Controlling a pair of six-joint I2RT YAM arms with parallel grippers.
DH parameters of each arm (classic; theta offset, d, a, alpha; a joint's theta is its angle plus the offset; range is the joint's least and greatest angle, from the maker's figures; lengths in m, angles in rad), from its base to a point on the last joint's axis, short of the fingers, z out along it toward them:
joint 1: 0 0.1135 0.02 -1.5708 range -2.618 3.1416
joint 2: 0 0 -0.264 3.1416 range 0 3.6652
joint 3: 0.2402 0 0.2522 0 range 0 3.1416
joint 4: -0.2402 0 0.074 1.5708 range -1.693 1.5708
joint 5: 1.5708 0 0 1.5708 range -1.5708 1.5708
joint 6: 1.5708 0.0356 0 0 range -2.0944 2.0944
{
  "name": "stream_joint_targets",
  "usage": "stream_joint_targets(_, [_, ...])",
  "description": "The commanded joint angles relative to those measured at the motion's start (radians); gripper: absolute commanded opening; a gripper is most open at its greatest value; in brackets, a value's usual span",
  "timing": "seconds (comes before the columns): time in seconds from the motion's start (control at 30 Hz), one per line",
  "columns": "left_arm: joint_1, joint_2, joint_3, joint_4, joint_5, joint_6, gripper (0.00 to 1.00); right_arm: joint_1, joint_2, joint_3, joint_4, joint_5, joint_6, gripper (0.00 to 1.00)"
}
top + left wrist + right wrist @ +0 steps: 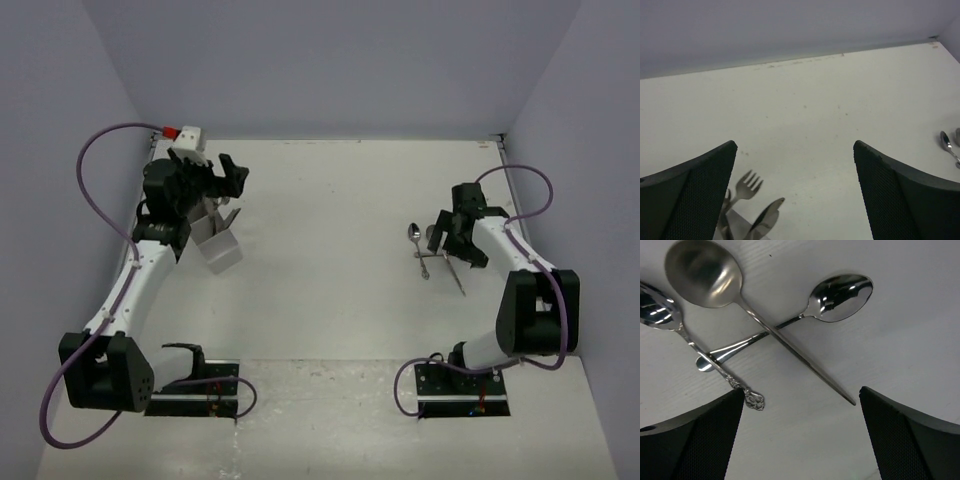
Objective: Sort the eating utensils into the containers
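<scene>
While three shiny silver metal spoons [767,332] are lying crossed on the white table [330,250] at the right, a silver fork [747,186] and table knife [766,217] are standing in the light grey plastic cutlery holder [222,250] at the left. The left gripper [794,147] is hovering over the holder with its jaws wide apart and empty, and the right gripper [802,391] is hanging likewise over the spoons.
</scene>
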State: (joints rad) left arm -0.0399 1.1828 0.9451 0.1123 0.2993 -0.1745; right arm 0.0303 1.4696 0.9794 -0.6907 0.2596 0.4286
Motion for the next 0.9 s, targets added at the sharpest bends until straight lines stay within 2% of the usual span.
stream_joint_targets(0.0, [-0.084, 0.009, 0.024, -0.086, 0.023, -0.063, 1.00, -0.064, 0.069, 0.030, -0.009, -0.049, -0.070, 0.99])
stream_joint_targets(0.07, [-0.126, -0.009, 0.023, -0.086, -0.034, -0.051, 1.00, -0.087, 0.142, 0.047, -0.015, -0.074, -0.067, 0.99])
stream_joint_targets(0.23, [-0.129, -0.057, 0.000, -0.083, -0.084, -0.022, 1.00, -0.104, 0.221, 0.065, -0.018, -0.112, -0.086, 0.99])
stream_joint_targets(0.33, [-0.129, -0.071, -0.012, -0.083, -0.144, -0.002, 1.00, -0.107, 0.245, 0.064, -0.003, -0.135, -0.102, 0.94])
stream_joint_targets(0.37, [-0.129, -0.072, -0.017, -0.080, -0.156, 0.006, 1.00, -0.106, 0.253, 0.065, -0.001, -0.143, -0.109, 0.90])
stream_joint_targets(0.4, [-0.129, -0.075, -0.019, -0.077, -0.181, 0.010, 1.00, -0.107, 0.265, 0.067, 0.000, -0.149, -0.111, 0.79])
stream_joint_targets(0.47, [-0.129, -0.075, -0.022, -0.082, -0.210, 0.020, 1.00, -0.107, 0.271, 0.065, -0.001, -0.163, -0.106, 0.63])
stream_joint_targets(0.5, [-0.129, -0.074, -0.020, -0.083, -0.221, 0.021, 1.00, -0.107, 0.270, 0.062, 0.000, -0.169, -0.103, 0.48])
stream_joint_targets(0.6, [-0.129, -0.081, -0.028, -0.085, -0.233, 0.024, 1.00, -0.106, 0.244, 0.044, 0.019, -0.200, -0.102, 0.25])
stream_joint_targets(0.77, [-0.129, -0.086, -0.057, -0.039, -0.200, 0.014, 1.00, -0.095, 0.147, 0.007, 0.042, -0.212, -0.093, 0.08])
stream_joint_targets(0.8, [-0.130, -0.078, -0.054, -0.039, -0.169, 0.009, 1.00, -0.087, 0.135, 0.002, 0.046, -0.215, -0.093, 0.00])
stream_joint_targets(0.87, [-0.130, -0.072, -0.051, -0.034, -0.129, -0.005, 1.00, -0.075, 0.103, -0.008, 0.056, -0.217, -0.099, 0.00])
